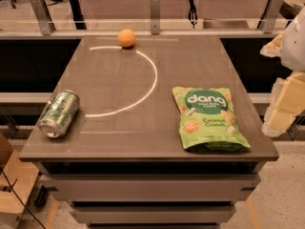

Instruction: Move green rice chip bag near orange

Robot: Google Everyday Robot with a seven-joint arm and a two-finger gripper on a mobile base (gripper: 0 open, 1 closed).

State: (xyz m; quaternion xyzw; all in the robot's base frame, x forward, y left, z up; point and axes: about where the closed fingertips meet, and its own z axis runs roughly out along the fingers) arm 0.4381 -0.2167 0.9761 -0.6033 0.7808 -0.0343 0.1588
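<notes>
The green rice chip bag (208, 118) lies flat on the right front part of the grey table (143, 137), its "dang" logo facing up. The orange (126, 37) sits at the table's far edge, left of centre, well apart from the bag. My gripper (282, 99) shows as cream-coloured parts at the right edge of the view, off the table's right side and level with the bag. It holds nothing that I can see.
A green-silver drink can (58, 113) lies on its side at the table's left front edge. A white arc (143, 89) is marked on the tabletop. A rail with metal posts (155, 13) runs behind the table.
</notes>
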